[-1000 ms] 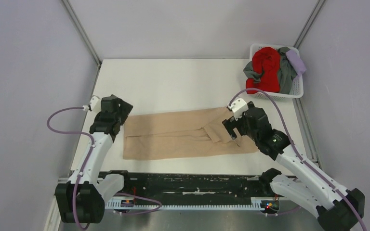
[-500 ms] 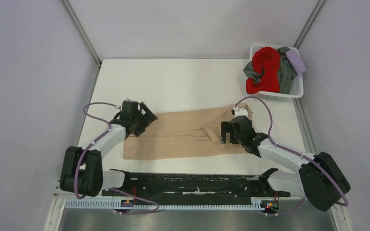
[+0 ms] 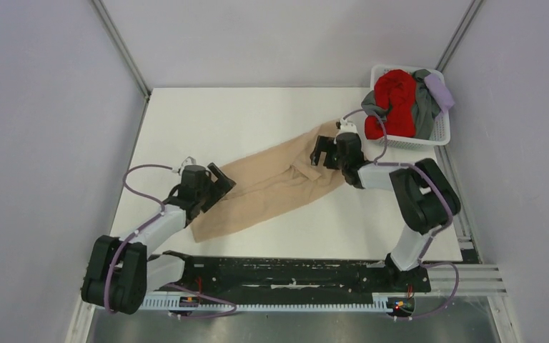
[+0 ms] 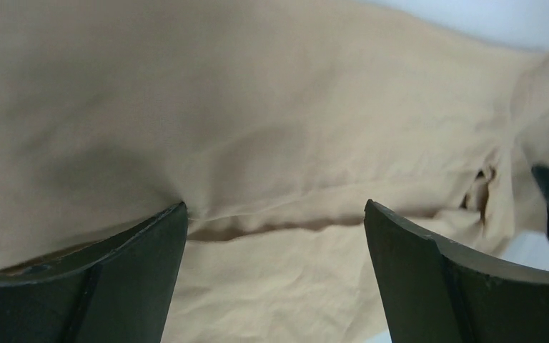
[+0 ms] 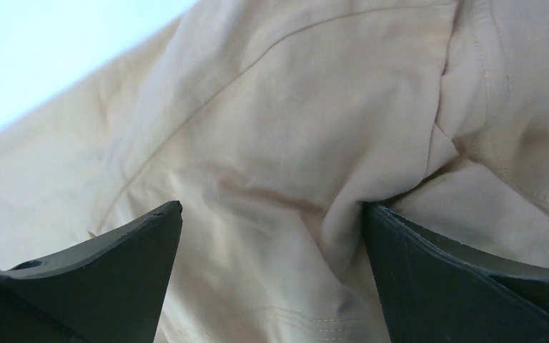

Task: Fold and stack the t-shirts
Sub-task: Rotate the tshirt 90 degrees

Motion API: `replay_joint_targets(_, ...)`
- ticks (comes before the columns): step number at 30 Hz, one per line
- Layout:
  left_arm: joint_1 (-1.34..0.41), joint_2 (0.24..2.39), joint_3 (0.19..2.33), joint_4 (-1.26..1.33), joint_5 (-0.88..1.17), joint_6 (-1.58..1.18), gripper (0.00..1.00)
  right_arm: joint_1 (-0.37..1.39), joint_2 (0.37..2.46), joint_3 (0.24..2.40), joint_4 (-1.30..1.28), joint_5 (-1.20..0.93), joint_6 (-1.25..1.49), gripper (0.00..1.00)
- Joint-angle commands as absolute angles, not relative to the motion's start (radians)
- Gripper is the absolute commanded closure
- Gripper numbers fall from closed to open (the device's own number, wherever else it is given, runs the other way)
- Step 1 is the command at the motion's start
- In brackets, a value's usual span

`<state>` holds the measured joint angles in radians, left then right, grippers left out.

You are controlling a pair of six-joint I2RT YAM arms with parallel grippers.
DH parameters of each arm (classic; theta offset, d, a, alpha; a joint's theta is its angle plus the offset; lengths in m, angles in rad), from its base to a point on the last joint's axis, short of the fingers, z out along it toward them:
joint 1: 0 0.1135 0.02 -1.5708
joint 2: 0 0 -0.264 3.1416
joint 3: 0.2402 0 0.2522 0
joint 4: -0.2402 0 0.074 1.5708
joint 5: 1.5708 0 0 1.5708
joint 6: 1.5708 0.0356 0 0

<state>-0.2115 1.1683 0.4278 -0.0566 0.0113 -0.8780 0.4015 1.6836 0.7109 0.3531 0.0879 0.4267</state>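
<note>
The tan t-shirt [image 3: 271, 184] lies folded long and narrow, slanting across the white table from near left to far right. My left gripper [image 3: 216, 181] is low over its near-left end, jaws wide open with cloth between the fingers [image 4: 275, 209]. My right gripper [image 3: 319, 151] is at its far-right end, jaws wide open over bunched folds and a hem [image 5: 271, 209]. The right finger [image 5: 472, 279] touches a raised fold. Red [image 3: 394, 100], grey [image 3: 423, 114] and pale lavender [image 3: 439, 89] t-shirts lie heaped in the basket.
The white lattice basket [image 3: 434, 136] stands at the table's far right corner, just right of my right gripper. Grey walls close in on the left, back and right. A black rail [image 3: 279, 271] runs along the near edge.
The tan shirt has swung from lying straight across to a slant, its right end now farther back. My right gripper moved far back toward the basket; my left gripper shifted slightly nearer.
</note>
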Motion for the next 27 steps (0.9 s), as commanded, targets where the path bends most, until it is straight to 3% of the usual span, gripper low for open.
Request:
replay_joint_targets(1,-0.319,1.168,0.334,-0.066,0.039,-1.004,0.00,0.379,1.909,0.939,0.395,-0.130,0.424,0.02)
replay_joint_targets(11,-0.567,1.047,0.238,0.040,-0.097,-1.260,0.00,0.377,2.313,1.567,0.172,-0.213,0.420,0.02)
replay_joint_targets(21,-0.845,1.381,0.427,0.087,-0.128,-1.324,0.00,0.379,2.574,1.948,0.154,-0.255,0.451,0.02)
replay_joint_targets(27,-0.976,1.488,0.575,0.066,-0.112,-1.311,0.00,0.380,2.647,2.042,0.274,-0.191,0.441,0.02)
